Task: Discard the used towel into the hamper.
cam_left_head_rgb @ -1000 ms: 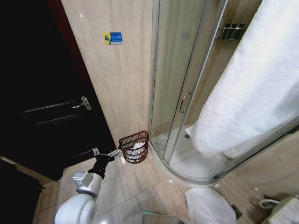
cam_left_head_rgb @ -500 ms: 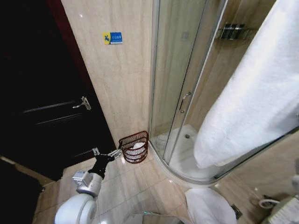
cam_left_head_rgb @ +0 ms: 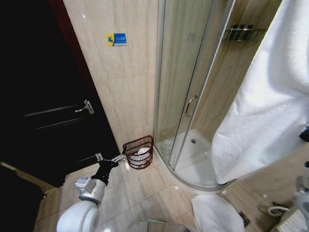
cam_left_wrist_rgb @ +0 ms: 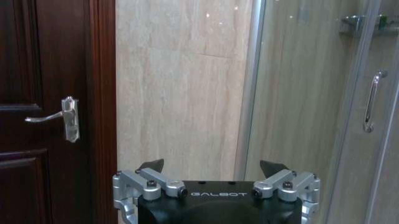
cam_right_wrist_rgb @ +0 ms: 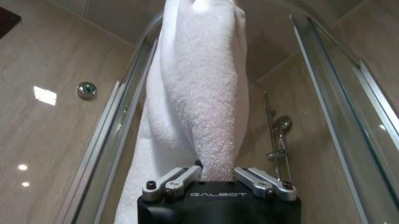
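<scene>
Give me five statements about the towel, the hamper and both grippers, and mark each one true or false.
1. The right gripper is shut on the white towel. True.
2. The hamper stands inside the shower enclosure. False: it stands on the floor tiles outside the glass shower door, against the wall.
3. The left gripper is open and holds nothing. True.
4. The hamper is empty. False: something white already lies in it.
5. The left gripper is low, close beside the hamper. True.
</scene>
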